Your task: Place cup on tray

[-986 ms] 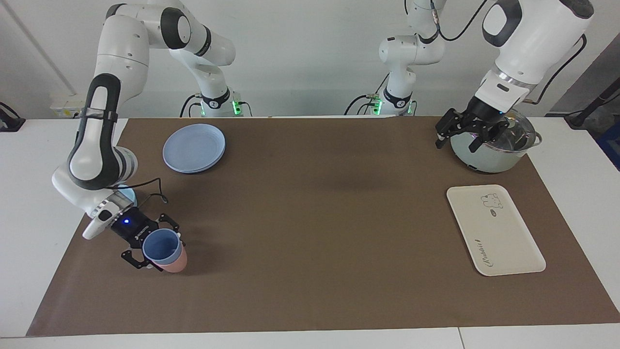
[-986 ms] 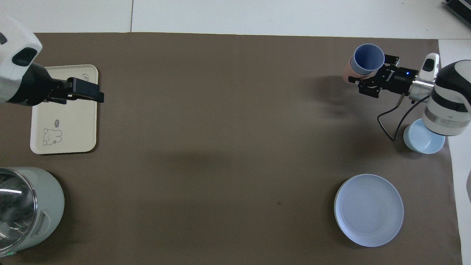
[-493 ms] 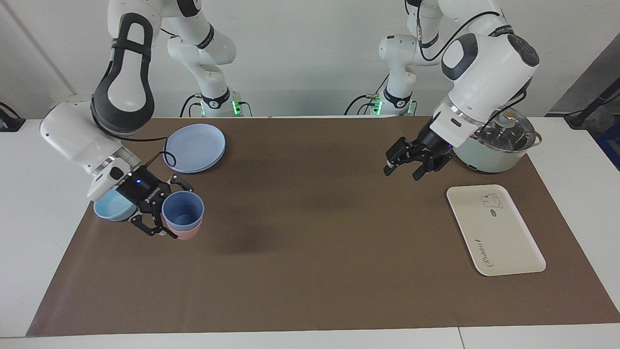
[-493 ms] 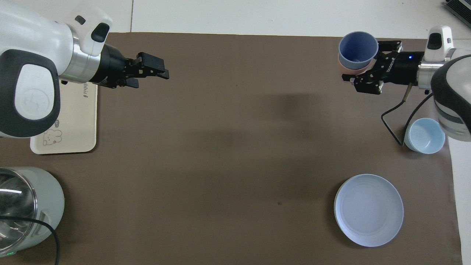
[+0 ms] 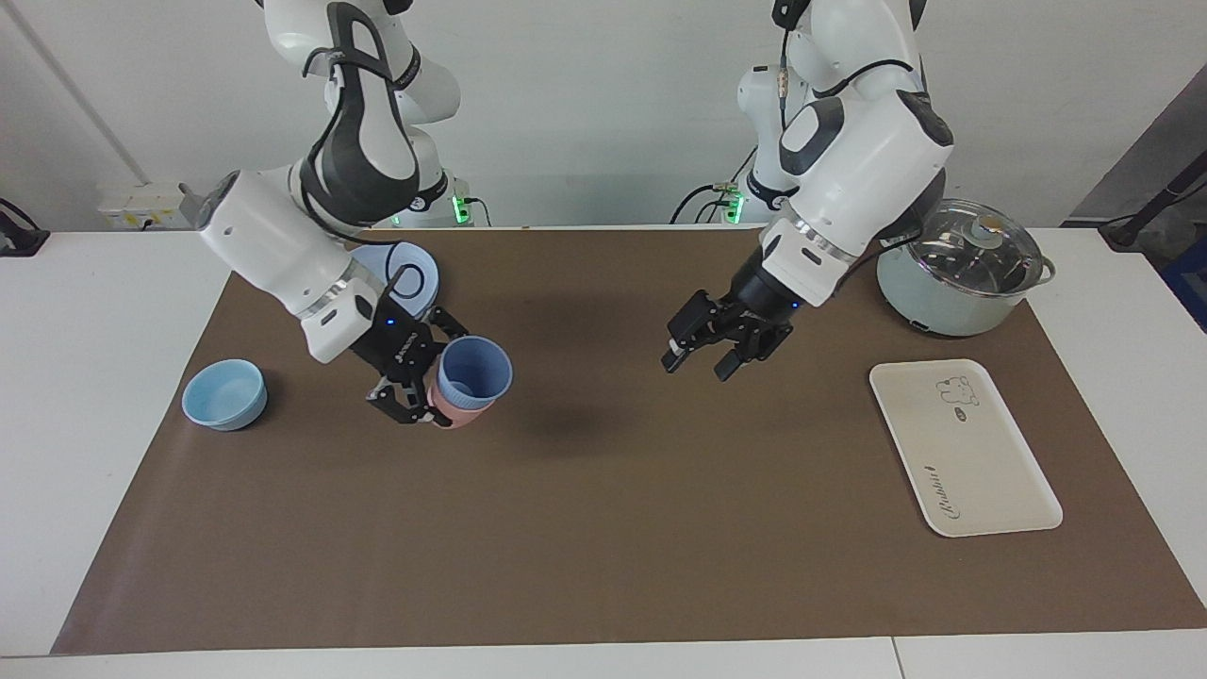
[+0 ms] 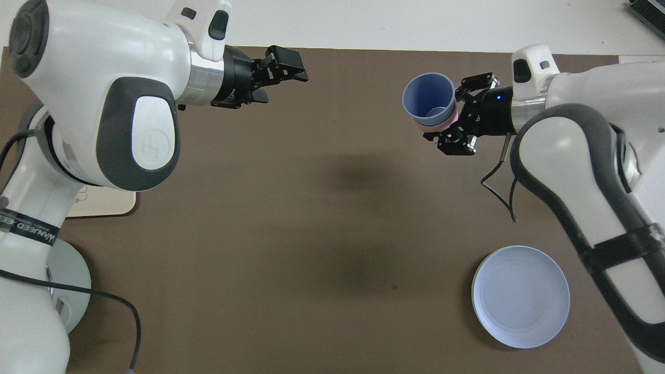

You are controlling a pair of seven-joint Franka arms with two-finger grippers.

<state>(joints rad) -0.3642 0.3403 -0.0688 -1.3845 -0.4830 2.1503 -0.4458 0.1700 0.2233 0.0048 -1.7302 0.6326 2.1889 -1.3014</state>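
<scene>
Right claw (image 5: 426,382) gripped blue cup (image 5: 474,370) nested in pink tumbler (image 5: 451,411), airborne over table (image 5: 603,528); left claw (image 5: 702,351) open

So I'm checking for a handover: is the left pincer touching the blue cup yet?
Apart. In the facing view the left pincer hangs over bare mat, a wide stretch of mat showing between it and the cup, which the right pincer holds with a pink tumbler.
</scene>
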